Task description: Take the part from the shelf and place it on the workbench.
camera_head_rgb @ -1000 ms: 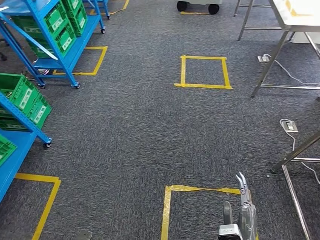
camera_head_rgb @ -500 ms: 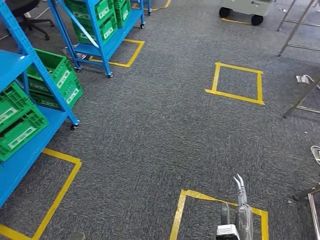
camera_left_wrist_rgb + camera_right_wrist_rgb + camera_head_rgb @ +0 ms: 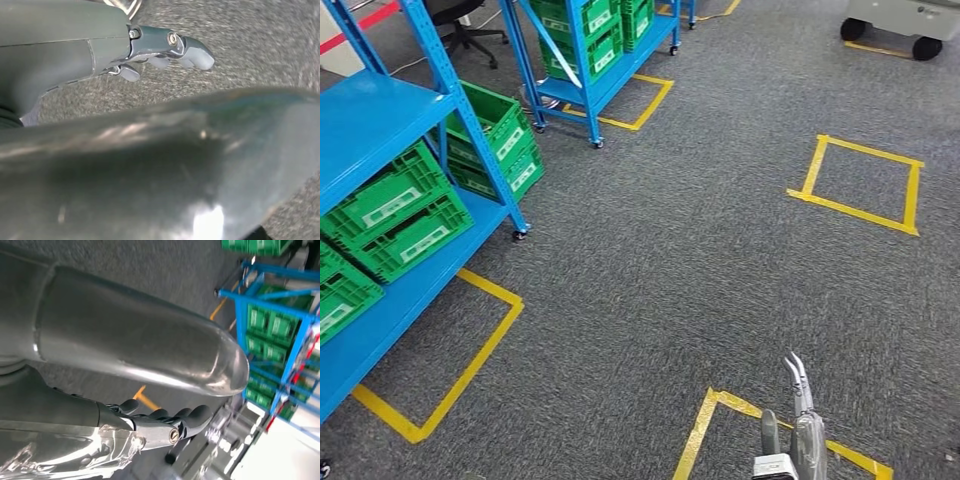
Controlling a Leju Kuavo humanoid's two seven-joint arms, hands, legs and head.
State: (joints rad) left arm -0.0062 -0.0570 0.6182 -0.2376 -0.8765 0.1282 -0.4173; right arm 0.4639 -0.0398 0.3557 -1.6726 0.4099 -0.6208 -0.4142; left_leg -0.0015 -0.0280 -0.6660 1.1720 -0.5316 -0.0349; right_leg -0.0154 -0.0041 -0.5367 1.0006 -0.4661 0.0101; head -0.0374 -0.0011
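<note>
Hanging low over carpet (image 3: 682, 260), right hand (image 3: 797, 425) empty, fingers apart; left hand (image 3: 166, 47) likewise; blue shelf (image 3: 388, 130) holds green crates (image 3: 403, 215)

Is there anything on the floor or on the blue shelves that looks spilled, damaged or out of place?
Nothing stands out. The green crates sit squarely on the near blue shelf, the yellow tape squares lie flat on the grey carpet, and no spill shows. The right robot hand holds nothing.

Silver glossy forearm covers, a grey thumb (image 3: 151, 360) and dark fingers (image 3: 170, 47) pinned with small bright screws.
</note>
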